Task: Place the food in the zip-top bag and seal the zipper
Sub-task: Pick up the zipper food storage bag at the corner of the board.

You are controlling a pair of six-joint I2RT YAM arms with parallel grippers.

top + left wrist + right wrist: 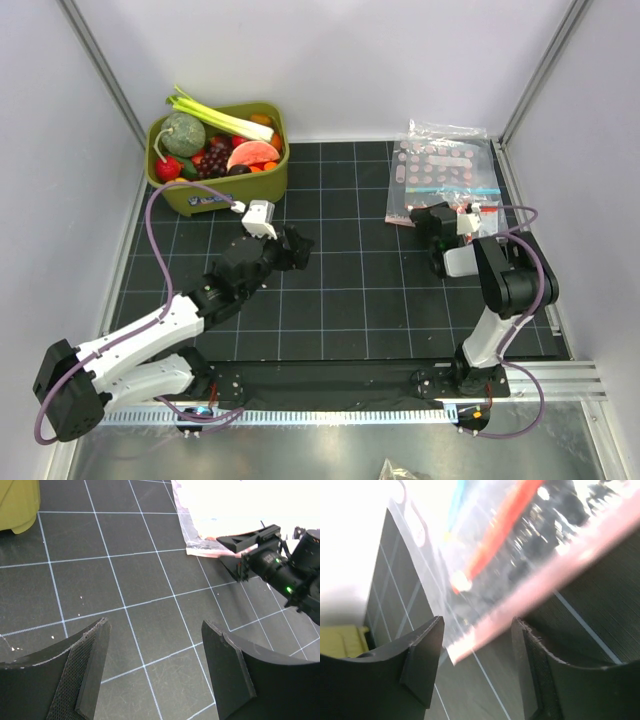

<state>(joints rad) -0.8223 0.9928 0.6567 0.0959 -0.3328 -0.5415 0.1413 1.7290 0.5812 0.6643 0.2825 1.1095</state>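
Observation:
The food lies in an olive-green bin (215, 190) at the back left: a leek (215, 115), a watermelon slice (252, 153), grapes (213, 158) and other toys. The clear zip-top bag (440, 165) lies flat at the back right. Its pinkish zipper (545, 585) runs along its near edge and also shows in the left wrist view (205, 551). My right gripper (432, 222) is open, and the bag's near-left corner (456, 652) lies between its fingers (477, 645), untouched. My left gripper (297, 246) is open and empty over the mat's middle (155, 627).
The bag lies on flat clear bags with a blue strip (450, 188) and an orange strip (492, 540). White walls close in the black grid mat (340, 300) at the back and sides. The bin's corner shows in the left wrist view (17, 505).

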